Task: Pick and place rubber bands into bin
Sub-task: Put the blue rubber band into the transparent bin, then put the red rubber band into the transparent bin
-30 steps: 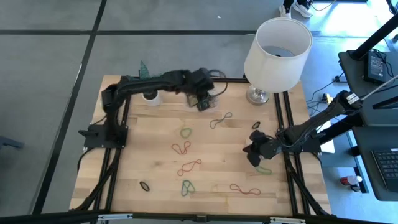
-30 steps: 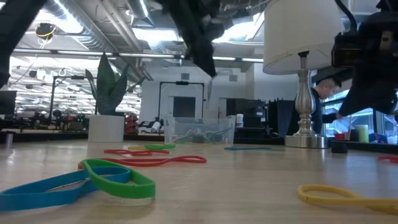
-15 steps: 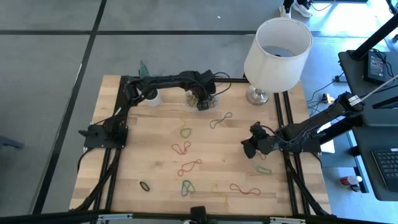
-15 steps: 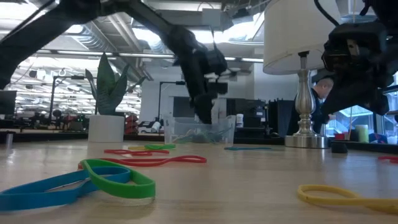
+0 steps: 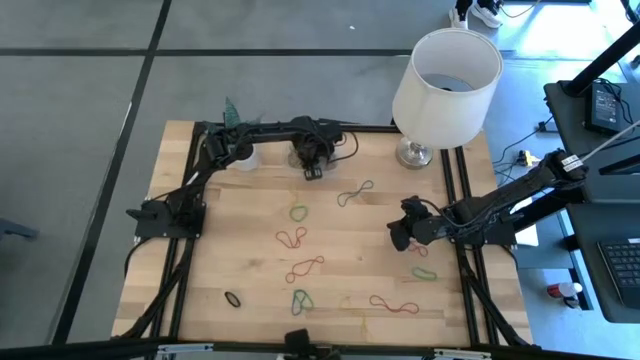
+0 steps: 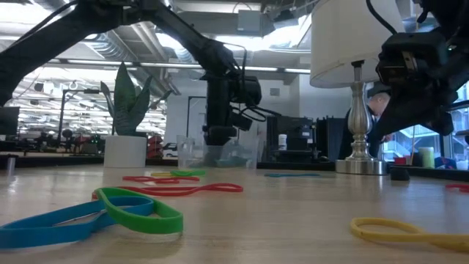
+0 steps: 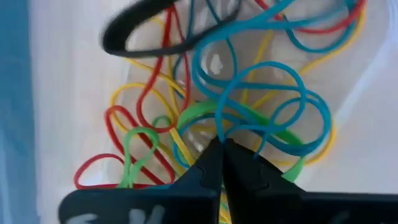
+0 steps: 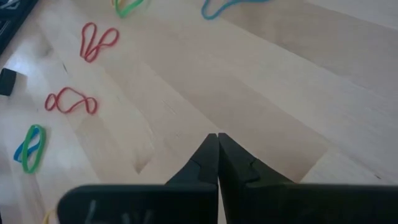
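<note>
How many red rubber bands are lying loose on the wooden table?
3. One thin red rubber band at mid-table, another beside it, farther from the white-shaded lamp, a third near the table edge farthest from it. Some may be hidden.

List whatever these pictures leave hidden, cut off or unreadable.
- The bin: in the high view the left gripper covers it; the low view shows only its near wall.
- Left wrist view: whether the shut jaws pinch the blue band is unclear.
- Right gripper: the low view cuts it off at the edge.
- Yellow band: too faint to find in the high view.
</note>
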`<state>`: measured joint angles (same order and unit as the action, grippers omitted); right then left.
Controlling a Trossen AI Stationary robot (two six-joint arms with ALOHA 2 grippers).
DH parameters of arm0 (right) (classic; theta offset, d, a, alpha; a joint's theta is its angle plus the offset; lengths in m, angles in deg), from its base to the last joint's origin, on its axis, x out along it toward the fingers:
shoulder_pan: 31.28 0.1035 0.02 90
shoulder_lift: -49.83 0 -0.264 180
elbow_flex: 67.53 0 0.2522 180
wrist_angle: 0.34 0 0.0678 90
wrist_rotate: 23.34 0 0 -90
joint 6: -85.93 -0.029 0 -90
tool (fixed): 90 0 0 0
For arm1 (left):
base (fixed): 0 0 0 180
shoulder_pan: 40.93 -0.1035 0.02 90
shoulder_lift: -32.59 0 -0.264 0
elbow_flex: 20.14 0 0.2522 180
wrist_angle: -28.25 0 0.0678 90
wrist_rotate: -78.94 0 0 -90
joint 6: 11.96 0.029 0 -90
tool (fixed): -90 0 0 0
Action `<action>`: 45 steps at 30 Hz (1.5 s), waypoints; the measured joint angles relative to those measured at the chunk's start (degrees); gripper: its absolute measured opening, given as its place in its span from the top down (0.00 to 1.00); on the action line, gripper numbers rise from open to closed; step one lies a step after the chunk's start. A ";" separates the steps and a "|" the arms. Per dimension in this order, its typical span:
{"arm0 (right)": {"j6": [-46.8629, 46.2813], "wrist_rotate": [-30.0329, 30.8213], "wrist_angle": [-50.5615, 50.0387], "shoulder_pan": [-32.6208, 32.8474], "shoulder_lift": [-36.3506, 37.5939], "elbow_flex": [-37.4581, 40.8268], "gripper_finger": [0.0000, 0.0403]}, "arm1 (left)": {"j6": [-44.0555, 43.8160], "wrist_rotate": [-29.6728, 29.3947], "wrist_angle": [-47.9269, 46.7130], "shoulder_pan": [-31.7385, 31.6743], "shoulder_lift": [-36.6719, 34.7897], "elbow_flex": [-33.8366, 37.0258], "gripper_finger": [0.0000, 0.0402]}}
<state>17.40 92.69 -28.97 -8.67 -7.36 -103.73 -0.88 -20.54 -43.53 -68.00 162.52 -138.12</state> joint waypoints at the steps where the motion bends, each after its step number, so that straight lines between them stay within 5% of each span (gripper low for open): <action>1: 0.08 -0.01 0.01 0.00 0.00 0.00 1.00 | -0.43 0.10 0.04 0.13 -0.05 -0.06 1.00; 20: 1.55 -0.17 0.54 0.02 -0.02 0.00 1.00 | -1.89 2.08 5.93 3.84 -0.39 -7.87 0.73; 32: 1.49 -0.17 0.52 1.59 -0.02 0.00 1.00 | -2.44 8.63 15.49 4.60 0.87 -7.85 0.72; 45: 1.48 -0.23 0.90 2.10 -0.02 0.00 1.00 | -2.37 5.66 11.22 4.96 -0.33 -8.07 0.72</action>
<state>18.88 92.46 -28.08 -6.57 -7.38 -103.73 -3.25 -14.89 -32.31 -63.04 162.19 -146.19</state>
